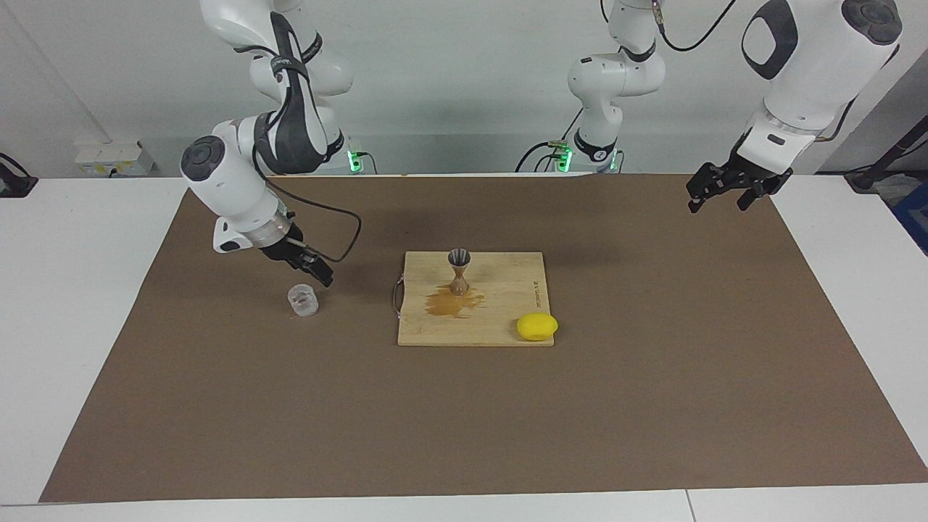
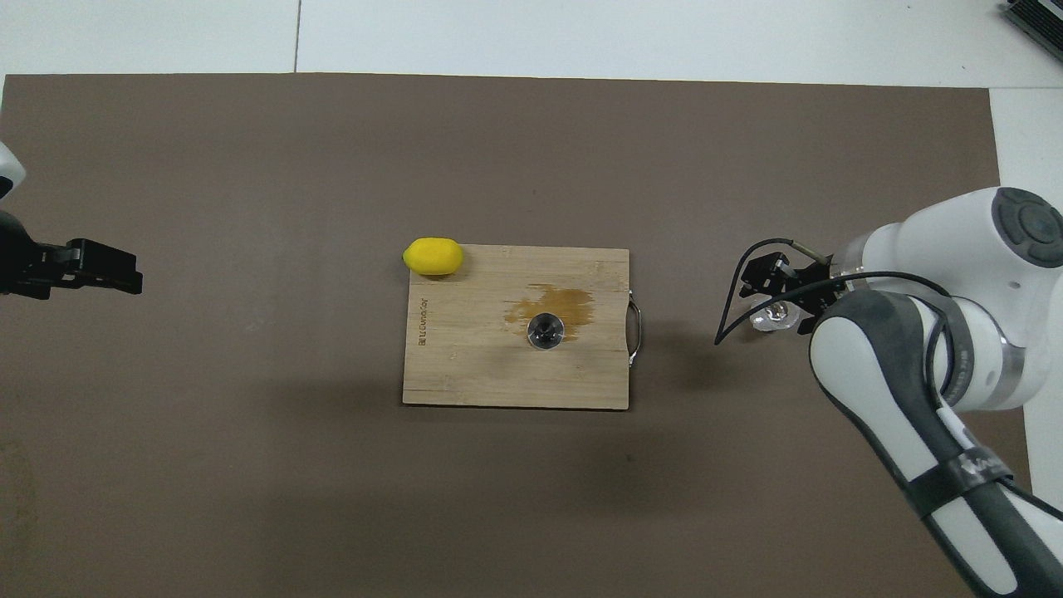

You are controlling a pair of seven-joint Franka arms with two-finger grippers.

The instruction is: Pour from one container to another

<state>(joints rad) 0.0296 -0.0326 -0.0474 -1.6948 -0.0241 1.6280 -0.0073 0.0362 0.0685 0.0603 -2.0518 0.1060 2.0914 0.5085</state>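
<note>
Brown mat (image 1: pixel 652 377) covers the surface, with a board (image 1: pixel 500 322) in the middle. Jigger (image 1: pixel 458 270) stands upright on it by a spill, toward the left arm's end from the right end effector (image 1: pixel 316 272). That one hangs just above the cup (image 1: pixel 303 300), fingers apart, holding nothing. Left end effector (image 1: pixel 718 193) waits over the mat's left side, fingers apart too. Lemon (image 1: pixel 537 326) sits at the board's corner.

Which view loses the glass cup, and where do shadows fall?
Overhead view: the right gripper and its arm cover part of the glass cup. Facing view: cup stands clear on the mat. Overhead view: a soft shadow darkens the mat beside the cutting board, on the robots' side.
</note>
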